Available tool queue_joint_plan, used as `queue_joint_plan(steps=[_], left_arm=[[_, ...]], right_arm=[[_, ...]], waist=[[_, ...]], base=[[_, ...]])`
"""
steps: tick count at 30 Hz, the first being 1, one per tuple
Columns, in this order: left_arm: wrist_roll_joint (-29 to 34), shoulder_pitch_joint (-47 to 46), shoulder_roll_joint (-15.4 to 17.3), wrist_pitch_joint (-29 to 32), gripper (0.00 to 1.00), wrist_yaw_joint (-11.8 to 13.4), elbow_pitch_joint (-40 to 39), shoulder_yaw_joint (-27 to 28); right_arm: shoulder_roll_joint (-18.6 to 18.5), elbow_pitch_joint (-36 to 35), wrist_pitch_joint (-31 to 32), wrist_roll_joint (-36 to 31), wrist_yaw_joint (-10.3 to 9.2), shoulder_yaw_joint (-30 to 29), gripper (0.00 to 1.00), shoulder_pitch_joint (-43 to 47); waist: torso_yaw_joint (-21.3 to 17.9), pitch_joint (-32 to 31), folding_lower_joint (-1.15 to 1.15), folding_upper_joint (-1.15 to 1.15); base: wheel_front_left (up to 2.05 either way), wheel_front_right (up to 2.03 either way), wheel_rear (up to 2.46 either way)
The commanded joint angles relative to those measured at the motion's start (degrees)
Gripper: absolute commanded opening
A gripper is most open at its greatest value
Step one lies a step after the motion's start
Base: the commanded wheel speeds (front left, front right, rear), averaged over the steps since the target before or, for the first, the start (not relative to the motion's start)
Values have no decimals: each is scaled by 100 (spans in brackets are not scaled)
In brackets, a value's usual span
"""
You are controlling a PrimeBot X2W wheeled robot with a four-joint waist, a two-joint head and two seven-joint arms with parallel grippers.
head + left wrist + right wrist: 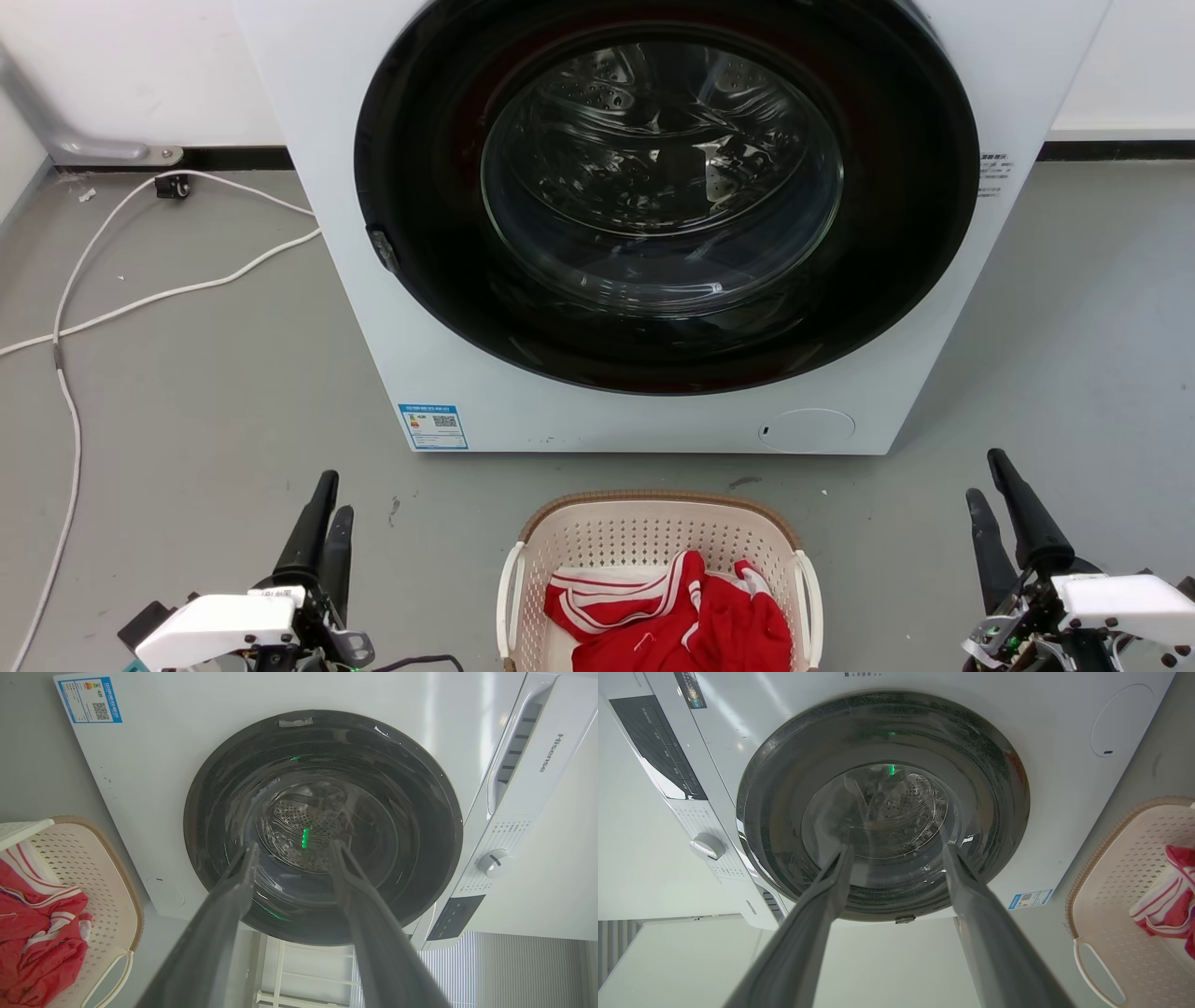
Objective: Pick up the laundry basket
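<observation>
The left gripper [334, 497] has its jaws parted with a clear gap and nothing held between them. It sits low at the left of the head view, fingers pointing up and away from the robot. The right gripper [984, 474] is the same at the lower right: jaws apart, empty, fingers raised. Both are well apart from the laundry basket [653, 501], which stands on the grey floor [187, 401] between them, nearest the bottom middle of the head view. Neither gripper touches it. The basket is cream-white and perforated, with a brown woven-look rim and a white handle [510, 588] on each side. Inside it lies a crumpled red garment [700, 621] with white stripes. Just beyond the basket's far rim stands a white washing machine [485, 401], its round glass door [663, 177] shut and ringed in black. A small blue label [432, 427] is stuck at the lower left of its front. In each wrist view that gripper's fingers frame this door. A white cable [140, 301] trails over the floor to the left of the machine.
</observation>
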Motion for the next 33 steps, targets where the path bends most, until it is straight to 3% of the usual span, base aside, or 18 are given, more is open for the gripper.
queue_joint_plan(steps=[1, 9, 17, 33], left_arm=[[88, -79, 19, -75, 100, -2, -174, -8], [274, 3, 19, -269, 100, -4, -301, -24], [750, 52, 20, -471, 100, -6, -348, 224], [2358, 21, 20, -826, 100, 258, -1063, 578]], right_arm=[[-14, -167, -83, -77, 0, 58, 100, -99], [-11, -232, -277, -291, 0, 97, 100, -30], [-8, -267, -479, -916, 0, -7, 100, -21], [-3, -1183, -835, -3614, 1, -153, 100, -113]], waist=[[-1, 2, 0, 0], [-5, 2, 0, 0], [-11, -1, 0, 0], [-7, 43, 0, 0]], base=[[0, 0, 0], [0, 0, 0], [0, 0, 0], [0, 0, 0]])
